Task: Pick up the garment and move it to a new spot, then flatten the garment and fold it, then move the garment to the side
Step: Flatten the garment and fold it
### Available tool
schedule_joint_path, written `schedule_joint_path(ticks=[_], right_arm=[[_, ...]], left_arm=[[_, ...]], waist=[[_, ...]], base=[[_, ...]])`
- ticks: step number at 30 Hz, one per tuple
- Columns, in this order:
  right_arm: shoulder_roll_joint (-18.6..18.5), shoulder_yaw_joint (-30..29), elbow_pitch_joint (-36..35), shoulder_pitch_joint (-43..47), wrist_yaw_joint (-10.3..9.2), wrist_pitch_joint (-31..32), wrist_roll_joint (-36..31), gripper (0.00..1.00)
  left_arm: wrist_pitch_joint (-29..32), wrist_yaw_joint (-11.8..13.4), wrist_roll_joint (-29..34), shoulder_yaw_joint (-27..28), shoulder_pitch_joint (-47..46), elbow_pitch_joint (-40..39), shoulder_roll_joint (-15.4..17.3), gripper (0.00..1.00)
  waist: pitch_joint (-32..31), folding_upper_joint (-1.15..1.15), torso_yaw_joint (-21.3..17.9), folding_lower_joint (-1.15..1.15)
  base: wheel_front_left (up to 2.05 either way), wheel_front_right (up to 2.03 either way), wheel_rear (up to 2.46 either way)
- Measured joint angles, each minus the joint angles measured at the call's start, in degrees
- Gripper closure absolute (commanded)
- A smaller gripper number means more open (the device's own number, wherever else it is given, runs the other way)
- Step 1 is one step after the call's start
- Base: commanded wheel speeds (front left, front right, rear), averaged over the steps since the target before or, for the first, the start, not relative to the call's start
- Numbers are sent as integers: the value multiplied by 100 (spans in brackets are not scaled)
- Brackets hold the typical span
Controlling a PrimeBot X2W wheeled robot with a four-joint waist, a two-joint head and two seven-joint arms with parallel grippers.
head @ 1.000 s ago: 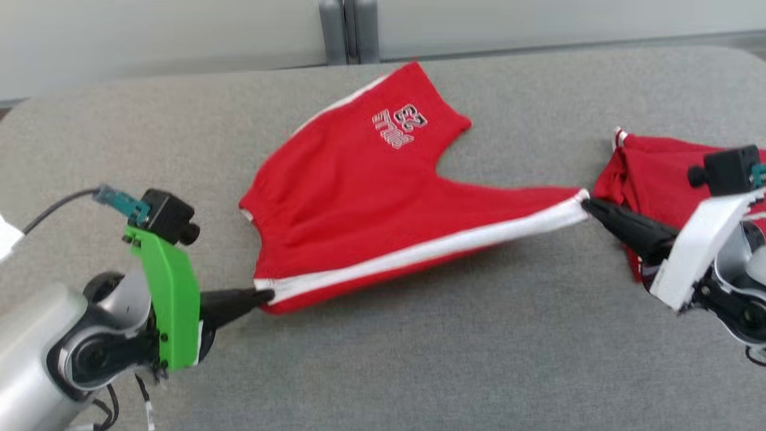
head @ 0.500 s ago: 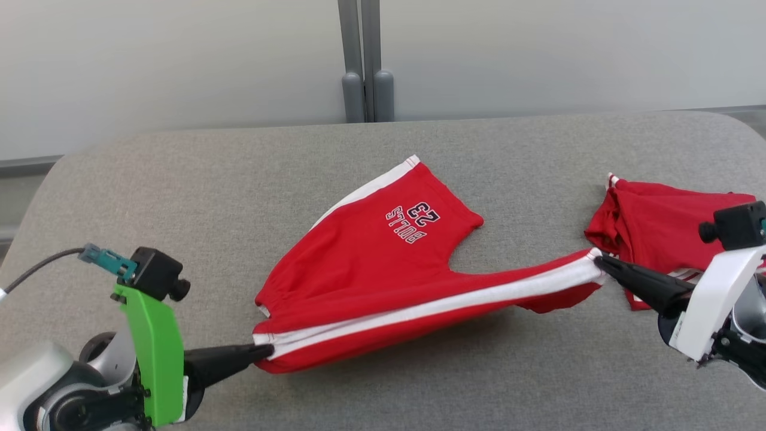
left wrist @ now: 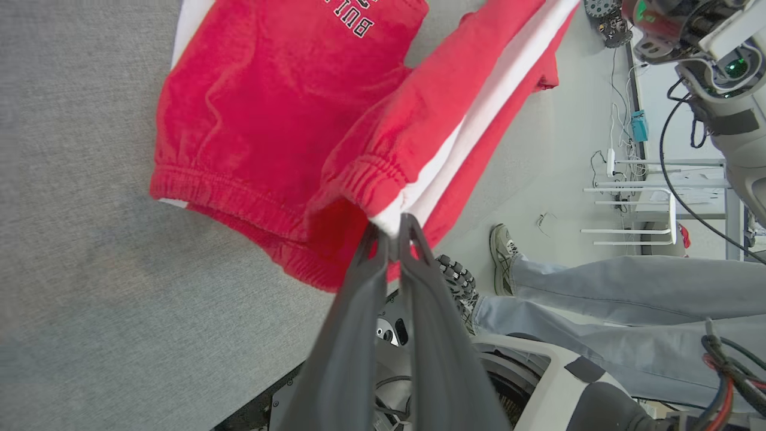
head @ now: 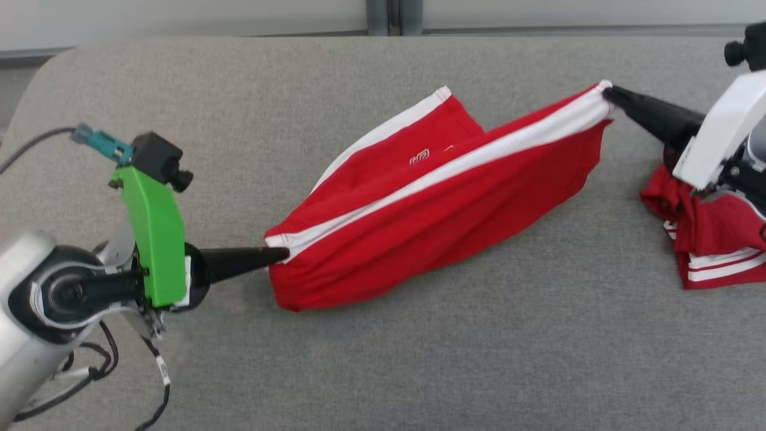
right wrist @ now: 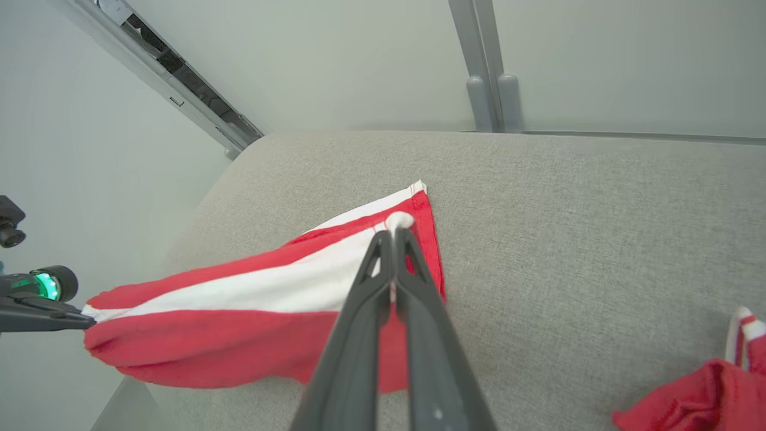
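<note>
Left fingers [head: 239, 263] clenched on waistband end of white stripe [head: 449, 170]; right fingers [head: 649, 115] clenched on hem end. Shorts [head: 431, 233] hang stretched between them, belly sagging to bench [head: 419, 371]. We judge cloth light, soft, limp: stripe corners give best hold.

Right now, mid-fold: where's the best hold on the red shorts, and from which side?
The two ends of the white side stripe on the red shorts: waistband corner from the left, hem corner from the right. That seam runs straight, so held taut it should hold the lifted leg flat. The left end effector and right end effector are shut there.
</note>
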Motion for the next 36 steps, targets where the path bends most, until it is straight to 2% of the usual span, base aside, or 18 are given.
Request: schedule_joint_path(ticks=[4, 9, 16, 28, 29, 30, 31, 32, 36], right_arm=[[240, -67, 388, -524, 0, 347, -107, 100], [450, -113, 846, -1109, -1, 698, -240, 100], [750, -57, 1384, -1599, -1, 1074, -361, 100], [1026, 97, 1672, -1791, -1, 1105, -517, 100], [1046, 102, 1688, -1813, -1, 1067, -530, 100], [1072, 109, 1704, -1834, -1, 1048, -539, 66], [1096, 109, 1717, -1841, -1, 1010, -547, 0], [1132, 113, 1724, -1839, -1, 984, -546, 0], [1192, 114, 1624, -1773, -2, 638, -559, 0]], left_arm=[[166, 65, -99, 104, -350, 223, -210, 100], [225, 20, -124, 216, -699, 509, -416, 100], [230, 46, -67, 245, -926, 798, -639, 100], [223, 44, -46, 298, -982, 1074, -660, 100], [210, 44, -20, 299, -1000, 1109, -669, 93], [162, 43, -1, 311, -1004, 1144, -684, 64], [145, 42, 27, 315, -1006, 1165, -694, 17], [145, 23, 36, 308, -1007, 1192, -710, 0], [155, 14, 145, 255, -1009, 1307, -720, 0]], waist=[[446, 0, 150, 0], [958, 0, 374, 0], [1535, 0, 683, 1], [2034, 0, 971, 1], [2059, 0, 978, 1], [2079, 0, 982, 1], [2090, 0, 983, 1], [2093, 0, 982, 1], [1992, 0, 972, 1]], base=[[0, 0, 0], [0, 0, 0], [0, 0, 0], [0, 0, 0], [0, 0, 0], [0, 0, 0], [0, 0, 0], [0, 0, 0], [0, 0, 0]])
